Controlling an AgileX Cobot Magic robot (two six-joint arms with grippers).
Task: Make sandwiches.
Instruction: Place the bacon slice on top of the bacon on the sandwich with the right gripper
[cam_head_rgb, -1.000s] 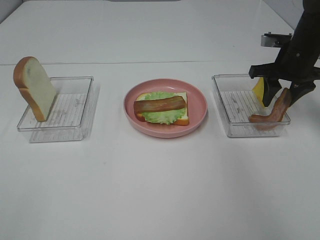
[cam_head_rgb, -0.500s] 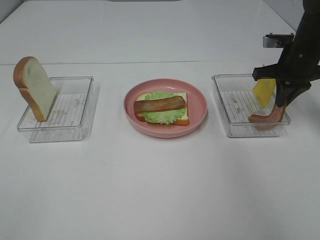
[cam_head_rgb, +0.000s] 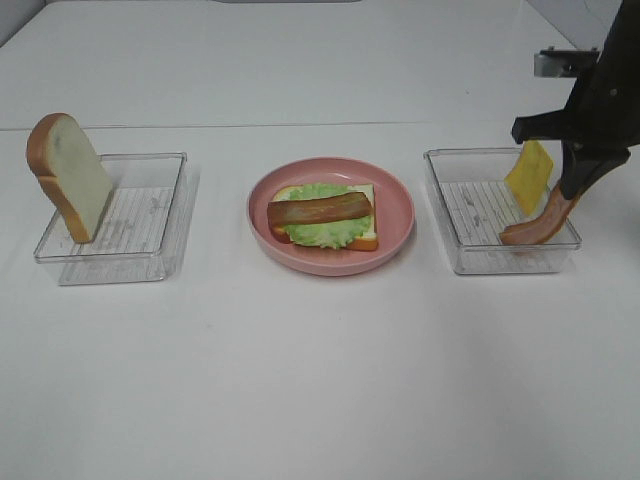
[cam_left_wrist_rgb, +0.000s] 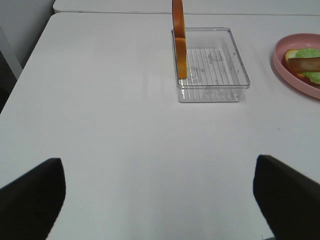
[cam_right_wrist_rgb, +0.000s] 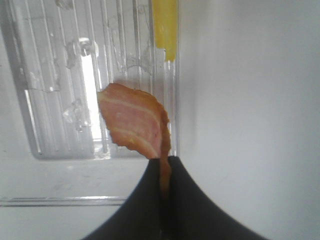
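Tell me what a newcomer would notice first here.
The right gripper, shut on a bacon strip at the right tray's right edge, beside a leaning yellow cheese square. Then the pink plate in the middle, carrying an open sandwich of bread, lettuce and bacon. A bread slice stands on edge in the left tray.

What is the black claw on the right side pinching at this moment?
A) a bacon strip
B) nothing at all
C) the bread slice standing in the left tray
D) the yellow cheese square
A: the right gripper is shut on one end of the bacon strip, while the cheese square sits apart from it, untouched.
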